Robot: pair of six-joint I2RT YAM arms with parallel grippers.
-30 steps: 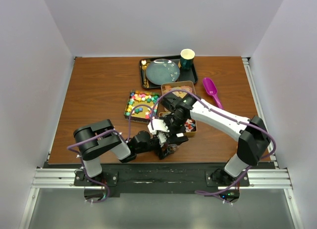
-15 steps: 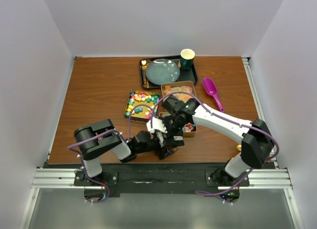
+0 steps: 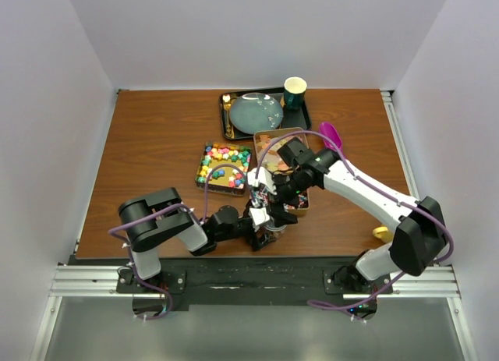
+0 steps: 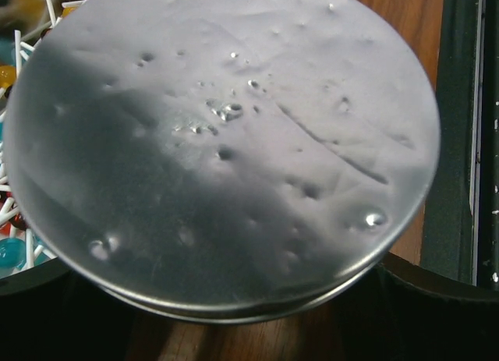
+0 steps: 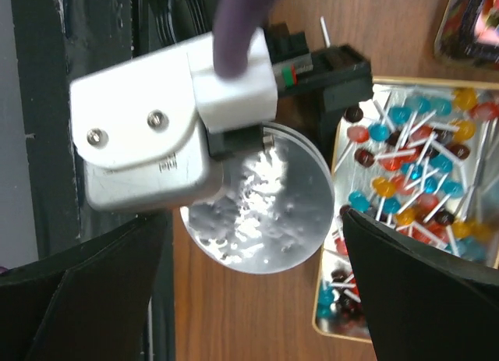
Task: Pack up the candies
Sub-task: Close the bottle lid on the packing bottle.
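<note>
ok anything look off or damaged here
The round silvery disc filling the left wrist view is pitted with small dents. A small yellow piece also lies alone near the right edge of the table.

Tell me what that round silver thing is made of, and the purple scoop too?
The round silver thing looks like thin metal: dull shine, tiny dents, bright glints. The purple scoop seems plastic, smooth and evenly coloured, though it is small and half hidden.
</note>
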